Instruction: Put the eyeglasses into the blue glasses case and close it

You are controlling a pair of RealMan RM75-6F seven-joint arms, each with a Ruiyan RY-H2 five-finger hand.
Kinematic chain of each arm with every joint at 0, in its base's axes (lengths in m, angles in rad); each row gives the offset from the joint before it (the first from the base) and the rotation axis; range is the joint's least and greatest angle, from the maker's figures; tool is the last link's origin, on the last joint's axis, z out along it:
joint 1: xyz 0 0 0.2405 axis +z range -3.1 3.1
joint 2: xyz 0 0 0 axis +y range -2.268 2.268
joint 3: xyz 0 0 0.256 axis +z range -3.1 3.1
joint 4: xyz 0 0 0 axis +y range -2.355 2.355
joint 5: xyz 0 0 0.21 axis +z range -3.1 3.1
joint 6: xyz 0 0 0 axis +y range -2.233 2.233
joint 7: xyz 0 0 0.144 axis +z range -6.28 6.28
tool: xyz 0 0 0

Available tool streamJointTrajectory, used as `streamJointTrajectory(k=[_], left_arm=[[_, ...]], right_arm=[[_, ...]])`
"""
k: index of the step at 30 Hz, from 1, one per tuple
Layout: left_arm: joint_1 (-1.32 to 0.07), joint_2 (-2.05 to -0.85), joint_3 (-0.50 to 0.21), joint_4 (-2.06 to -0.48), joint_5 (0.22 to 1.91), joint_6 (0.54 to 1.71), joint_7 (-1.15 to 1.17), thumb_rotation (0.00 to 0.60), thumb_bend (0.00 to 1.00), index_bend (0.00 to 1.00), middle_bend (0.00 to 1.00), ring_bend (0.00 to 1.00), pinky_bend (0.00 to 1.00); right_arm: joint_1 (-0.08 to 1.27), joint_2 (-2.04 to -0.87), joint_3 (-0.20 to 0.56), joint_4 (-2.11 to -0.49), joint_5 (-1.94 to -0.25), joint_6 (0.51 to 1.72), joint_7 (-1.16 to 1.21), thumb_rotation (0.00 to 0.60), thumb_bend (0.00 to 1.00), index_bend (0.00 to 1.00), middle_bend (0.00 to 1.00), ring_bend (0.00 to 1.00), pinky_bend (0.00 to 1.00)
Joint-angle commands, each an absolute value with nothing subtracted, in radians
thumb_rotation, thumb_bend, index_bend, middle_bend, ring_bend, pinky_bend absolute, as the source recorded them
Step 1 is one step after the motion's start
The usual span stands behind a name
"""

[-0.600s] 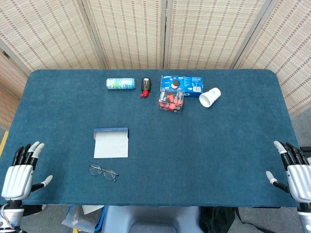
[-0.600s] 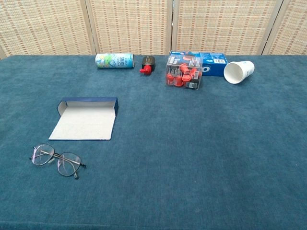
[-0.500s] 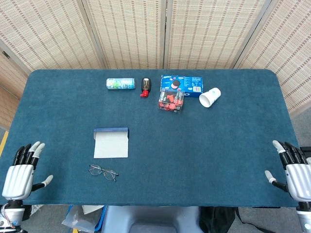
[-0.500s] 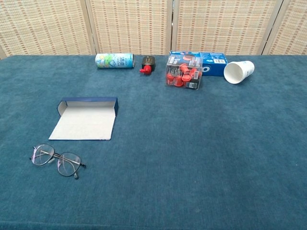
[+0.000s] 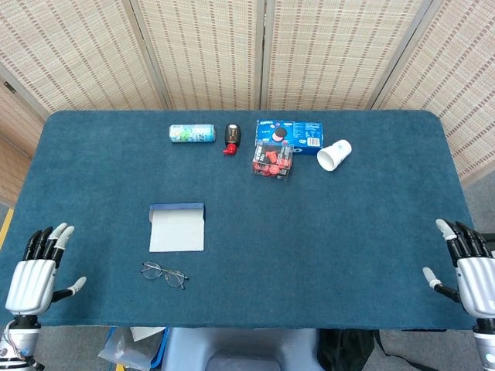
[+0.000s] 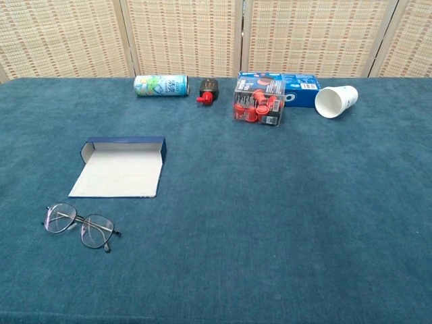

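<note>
The eyeglasses [image 6: 79, 227] lie folded on the blue table [image 5: 348, 232] near its front edge toward the left corner, just in front of the blue glasses case [image 6: 121, 169], apart from it; the case lies open and flat, its pale lining up and its low blue wall on the far side. The left hand [image 5: 32, 280] hangs at the front left corner of the table, fingers spread wide and holding nothing, and the right hand [image 5: 473, 277] hangs at the front right corner likewise — fingers apart, empty; both show only in the head view. Along the far edge stand, from left to right, a can [image 6: 160, 85] on its side, a small black and red thing [image 6: 208, 90], a clear box of red pieces [image 6: 258, 107] just in front of a blue cookie box [image 6: 297, 86], and a white paper cup [image 6: 335, 100] tipped over — its mouth facing forward
</note>
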State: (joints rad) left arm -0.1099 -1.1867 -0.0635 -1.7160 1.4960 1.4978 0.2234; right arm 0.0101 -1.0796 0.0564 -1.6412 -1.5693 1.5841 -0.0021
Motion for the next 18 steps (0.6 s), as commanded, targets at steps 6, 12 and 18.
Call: streamJointTrajectory(k=[6,12,18], left_arm=[[-0.156,-1.204,-0.062,-1.696,1.58,1.48,0.234,0.6,0.15,0.13,0.05,0.09,0.06],[-0.225,-1.201,-0.056,-1.704,1.622,1.389,0.29,0.6,0.15,0.15,0.25,0.23,0.3],[-0.3,-1.202,-0.055,-1.723,1.632,1.277,0.358,0.6,0.15,0.18,0.46,0.41,0.62]], right_arm=[[0.014,-1.075,0.062,-1.651,-1.574,1.586,-0.008,0.6,0.26,0.04,0.12,0.08,0.11],[0.015,-1.073,0.059,-1.653,-1.578,1.585,-0.006,0.6,0.26,0.04,0.12,0.08,0.11],[0.008,-1.07,0.056,-1.652,-1.578,1.594,-0.002,0.6,0.26,0.04,0.12,0.08,0.11]])
